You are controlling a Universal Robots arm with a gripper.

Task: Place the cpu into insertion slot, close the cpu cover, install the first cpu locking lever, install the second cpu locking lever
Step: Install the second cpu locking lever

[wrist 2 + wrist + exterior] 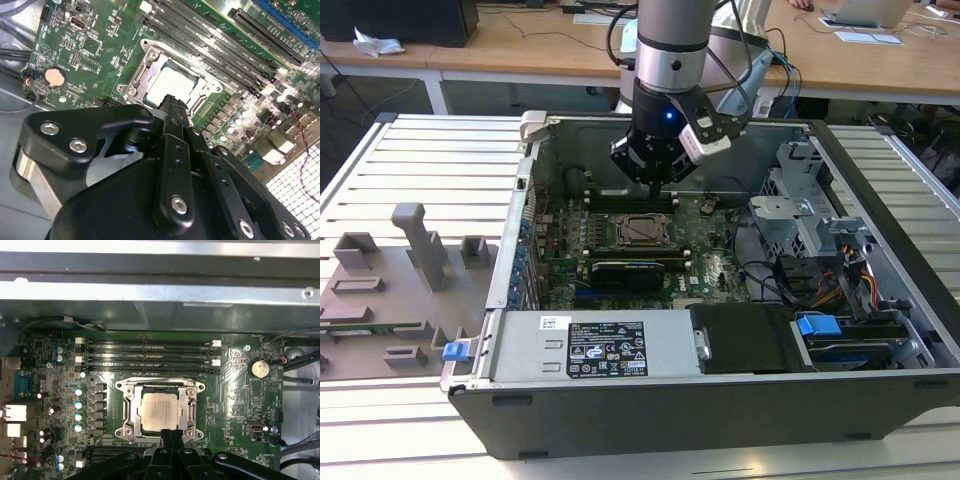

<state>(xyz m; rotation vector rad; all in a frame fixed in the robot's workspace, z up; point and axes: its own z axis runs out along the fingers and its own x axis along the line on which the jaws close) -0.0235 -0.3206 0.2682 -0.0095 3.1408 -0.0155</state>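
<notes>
While the big computer case lies open on the slatted surface, the small silver cpu already sits flat in the insertion slot, in the middle of the green board. So that first job looks done. The thin metal cpu cover seems to lie down around the chip, with the shiny top showing through its square hole. I think the cover is closed, or very close to it. Whether the locking levers are hooked in, I cannot tell (the thin bars by the frame are hard to make out), so that part may be left to do.

From where I stand, the arm comes straight down into the case from above. Its wrist points down at the board, and the tool hangs just over the slot, at the edge near the long memory slots. In both wrist views the tool's black fingers look pressed together into one narrow tip, with no gap between them. They hold nothing. The tip is in the air above the cover, and does not touch it.
</notes>
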